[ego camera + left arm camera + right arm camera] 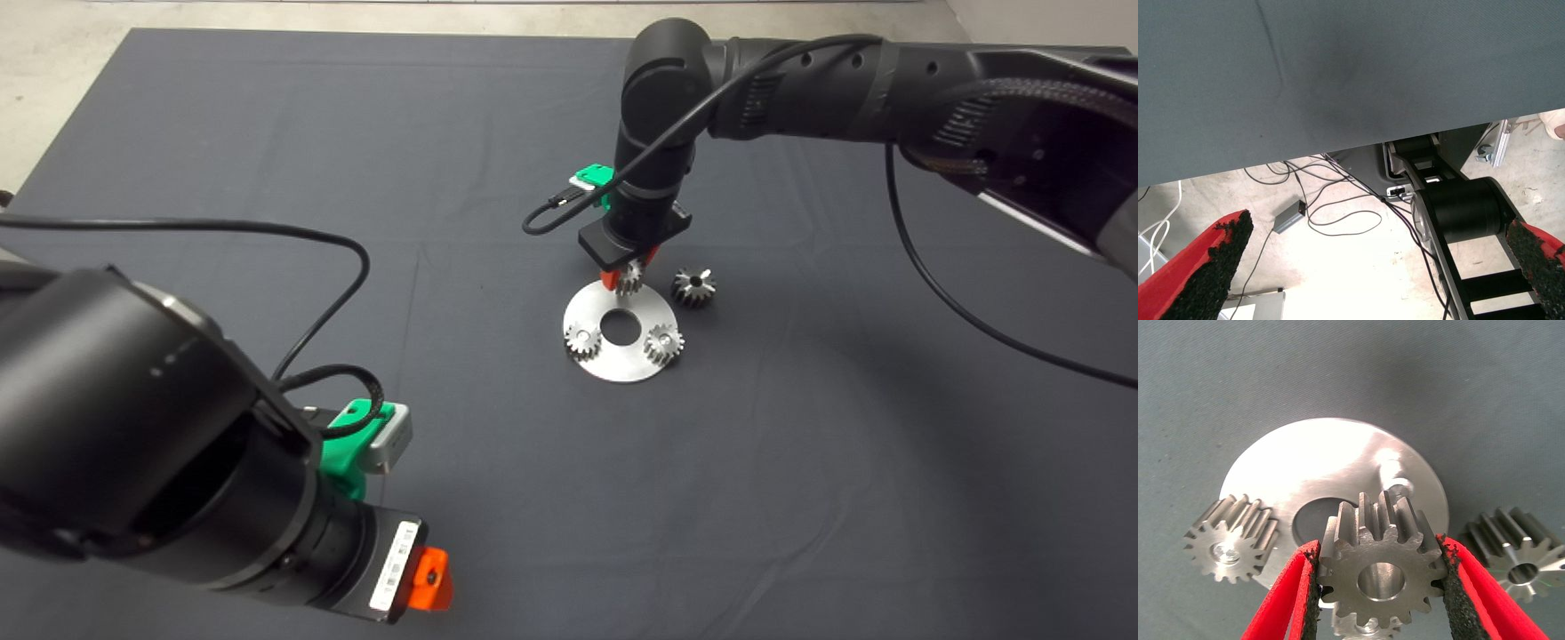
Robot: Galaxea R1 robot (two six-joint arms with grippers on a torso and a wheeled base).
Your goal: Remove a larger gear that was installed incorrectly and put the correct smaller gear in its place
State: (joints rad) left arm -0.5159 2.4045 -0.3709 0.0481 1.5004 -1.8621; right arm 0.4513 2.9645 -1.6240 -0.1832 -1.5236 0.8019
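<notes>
My right gripper [629,277] is shut on the smaller gear [1381,577], a fine-toothed steel gear with a centre hole. It holds the gear just over the far edge of the round steel plate [622,360]. In the right wrist view a bare peg [1395,482] stands on the plate [1331,463] just beyond the held gear. Two matching small gears [582,340] [663,342] sit on the plate. The larger gear [693,287], star-like with broad teeth, lies on the mat right of the plate; it also shows in the right wrist view [1518,550]. My left gripper [428,580] is parked at the lower left, open.
The plate has a large centre hole [621,328]. The right arm's cable [942,293] hangs over the mat on the right. The left wrist view shows the mat's edge [1338,143], floor cables and the robot's base [1458,213] between wide-apart fingers [1211,267].
</notes>
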